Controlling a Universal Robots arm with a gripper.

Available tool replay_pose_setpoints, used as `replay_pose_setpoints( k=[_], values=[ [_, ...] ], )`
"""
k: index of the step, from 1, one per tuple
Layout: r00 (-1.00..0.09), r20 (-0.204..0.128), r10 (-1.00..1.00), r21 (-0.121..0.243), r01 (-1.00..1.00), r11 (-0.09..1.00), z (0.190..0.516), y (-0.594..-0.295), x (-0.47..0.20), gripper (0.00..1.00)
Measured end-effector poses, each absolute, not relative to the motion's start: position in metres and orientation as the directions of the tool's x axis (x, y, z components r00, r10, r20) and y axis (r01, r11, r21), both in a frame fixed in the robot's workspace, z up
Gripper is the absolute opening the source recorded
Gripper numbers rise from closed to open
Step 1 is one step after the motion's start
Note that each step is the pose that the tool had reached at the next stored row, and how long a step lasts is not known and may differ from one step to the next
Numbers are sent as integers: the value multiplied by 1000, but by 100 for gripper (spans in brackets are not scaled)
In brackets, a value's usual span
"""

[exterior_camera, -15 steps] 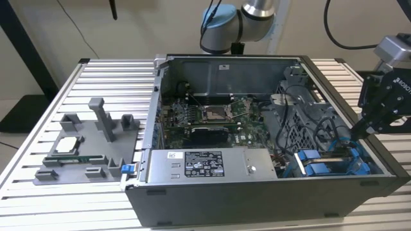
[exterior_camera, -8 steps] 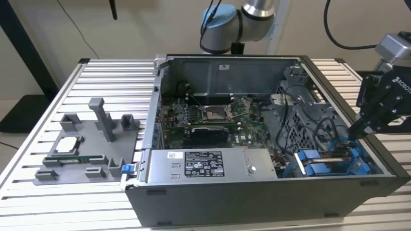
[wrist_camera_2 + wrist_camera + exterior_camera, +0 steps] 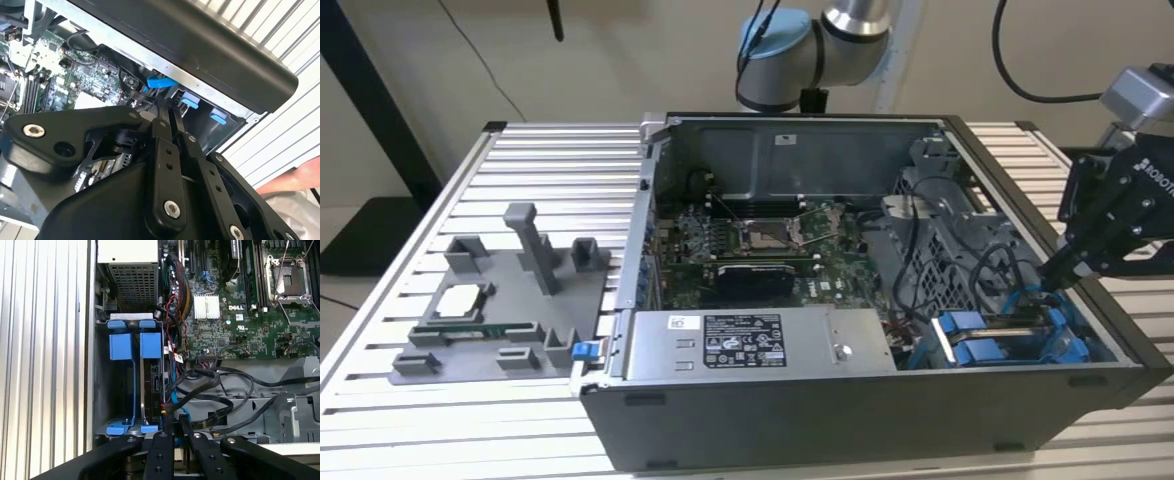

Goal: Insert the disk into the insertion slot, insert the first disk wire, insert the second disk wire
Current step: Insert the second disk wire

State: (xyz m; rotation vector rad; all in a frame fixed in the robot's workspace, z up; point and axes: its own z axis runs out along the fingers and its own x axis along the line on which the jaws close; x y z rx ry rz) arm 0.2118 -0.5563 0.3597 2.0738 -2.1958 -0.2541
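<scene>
1. Exterior view: the gripper (image 3: 1051, 276) dips into the case (image 3: 854, 425) at its 4 o'clock corner, over the slot (image 3: 1003, 340).
2. In the first wrist view the disk (image 3: 152, 385) stands edge-on in the slot, already in.
3. The gripper is closed, seemingly pinching a thin blue wire (image 3: 172, 392) just beside the disk.
4. Judged step: the first wire. It calls for lining the plug up with the disk's port, then a straight push.
</scene>
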Motion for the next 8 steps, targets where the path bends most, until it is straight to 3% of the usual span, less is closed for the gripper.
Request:
replay_pose_setpoints(
  k=[8],
  values=[
    [-60,-35,-998,183,-982,53,358,-556,212,100]
  ],
)
